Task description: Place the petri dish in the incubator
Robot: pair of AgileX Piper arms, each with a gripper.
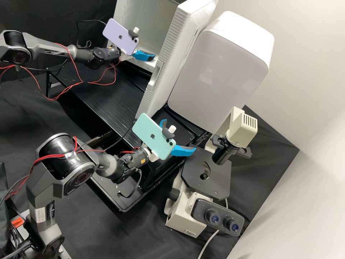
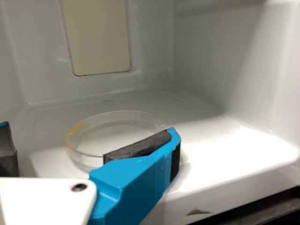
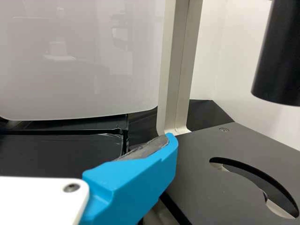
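Clear thin plastic petri dish (image 2: 117, 126) sits on the incubator (image 2: 225, 70) floor between the left gripper's (image 2: 84, 140) spread fingers, unclamped: light, slick and probably crack-prone, so pinch the rim sidewalls gently; right gripper (image 1: 178, 136) apart, empty.

**No legible text in any view**

Sticker (image 1: 42, 216) on the right arm's (image 1: 54, 180) lower link: white and red, print too small to read. Lilac phone (image 1: 120, 36) and mint phone (image 1: 153, 136) each carry a logo mark on the back, no lettering.
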